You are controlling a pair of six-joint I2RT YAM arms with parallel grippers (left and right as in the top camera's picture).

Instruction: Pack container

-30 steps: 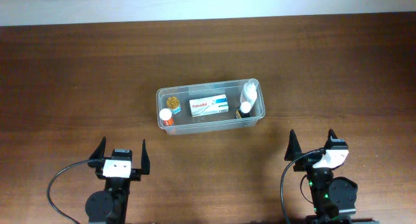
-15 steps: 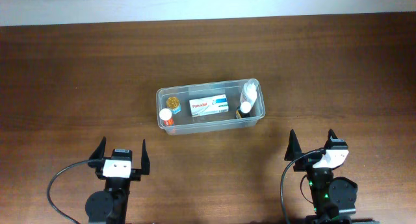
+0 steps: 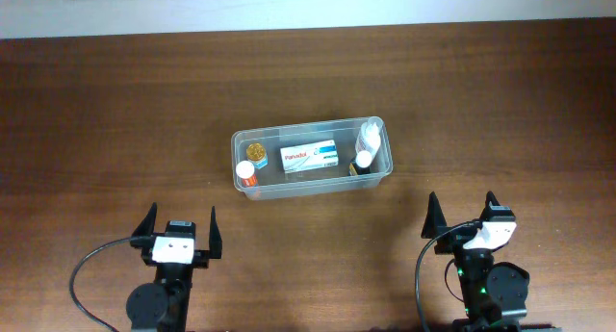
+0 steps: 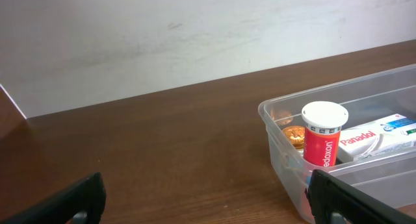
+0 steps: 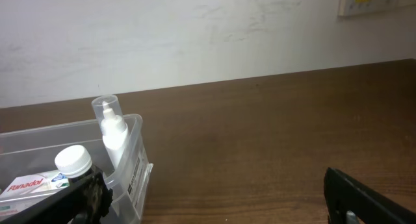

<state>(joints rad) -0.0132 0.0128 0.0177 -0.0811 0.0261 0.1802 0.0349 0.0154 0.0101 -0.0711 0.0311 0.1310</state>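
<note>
Packing looked done, so left pincer [image 3: 181,217] and right pincer [image 3: 462,203] sat spread, empty, well back from the clear rectangular plastic container [image 3: 308,127].

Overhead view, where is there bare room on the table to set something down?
Bare table lies wide on both sides of the container, behind it, and in front, between it and the left tool and right tool. Inside is crowded: Panadol box midway, orange tube at one end, white bottles at the other.

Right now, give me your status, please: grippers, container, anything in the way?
Left gripper open, empty. Right gripper open, empty. Container upright, Panadol box and small bottles inside. Nothing blocking.
</note>
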